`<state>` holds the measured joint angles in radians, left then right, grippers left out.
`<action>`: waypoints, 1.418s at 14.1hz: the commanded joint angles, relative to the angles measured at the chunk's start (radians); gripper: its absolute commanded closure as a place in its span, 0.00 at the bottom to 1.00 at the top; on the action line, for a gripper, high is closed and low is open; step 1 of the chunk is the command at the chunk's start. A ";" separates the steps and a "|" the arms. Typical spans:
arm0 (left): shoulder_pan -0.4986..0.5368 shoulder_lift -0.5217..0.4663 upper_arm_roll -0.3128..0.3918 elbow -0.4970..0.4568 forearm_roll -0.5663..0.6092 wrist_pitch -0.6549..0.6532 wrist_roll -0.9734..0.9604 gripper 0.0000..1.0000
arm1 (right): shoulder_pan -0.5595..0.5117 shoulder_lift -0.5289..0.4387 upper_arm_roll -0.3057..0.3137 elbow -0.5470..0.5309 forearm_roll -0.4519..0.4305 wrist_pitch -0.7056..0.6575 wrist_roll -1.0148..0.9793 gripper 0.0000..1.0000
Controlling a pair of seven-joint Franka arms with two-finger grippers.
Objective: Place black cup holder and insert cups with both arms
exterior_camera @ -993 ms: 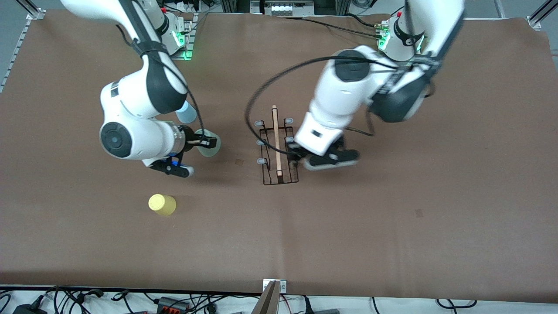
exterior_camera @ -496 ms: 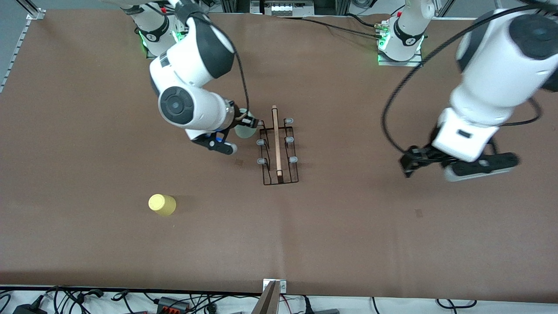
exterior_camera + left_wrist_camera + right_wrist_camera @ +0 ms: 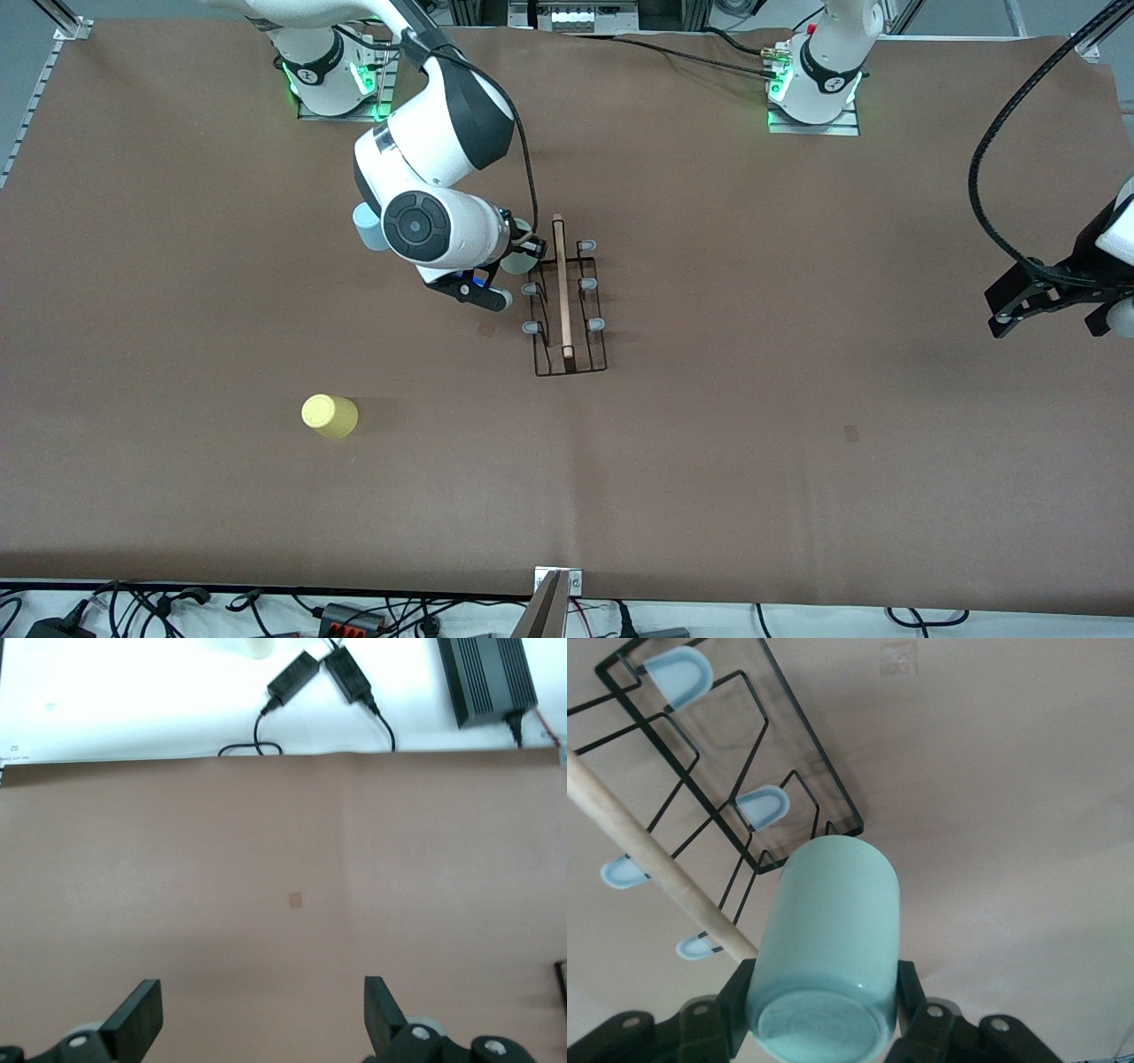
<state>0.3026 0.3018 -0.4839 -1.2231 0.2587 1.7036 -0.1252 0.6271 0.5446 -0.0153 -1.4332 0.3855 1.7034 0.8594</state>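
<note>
The right end effector [image 3: 824, 1019], clamped on the mint cup [image 3: 828, 943], is over the black cup holder [image 3: 567, 306] at frame centre. Risk: misalignment would catch a peg [image 3: 764, 804] and shift the rack. The left end effector [image 3: 261, 1019] waits with fingers apart at frame right.

Three cups are showing: mint [image 3: 516, 260], yellow [image 3: 330, 416], blue [image 3: 367, 227]. One wire rack [image 3: 567, 306] is sitting there, two arms working.

Brown desk [image 3: 797, 461] surface carries two small dark marks, one [image 3: 851, 432] toward the left arm's end, one [image 3: 485, 330] beside the rack. Cables [image 3: 133, 607] and adapters [image 3: 306, 672] lie along the white edge nearest the front camera.
</note>
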 commanded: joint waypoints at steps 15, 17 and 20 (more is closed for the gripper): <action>-0.289 -0.110 0.490 -0.170 -0.272 0.007 0.205 0.00 | 0.016 0.025 -0.043 0.019 -0.039 0.058 0.082 0.00; -0.305 -0.131 0.496 -0.167 -0.269 0.007 0.203 0.00 | 0.019 0.025 -0.106 0.086 -0.069 0.056 0.116 0.00; -0.350 -0.154 0.521 -0.171 -0.266 0.033 0.182 0.00 | -0.013 0.070 -0.185 0.092 -0.236 0.108 0.096 0.00</action>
<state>-0.0163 0.2035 0.0099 -1.3508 0.0045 1.7122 0.0584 0.6394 0.5711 -0.1662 -1.3568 0.2245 1.7753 0.9479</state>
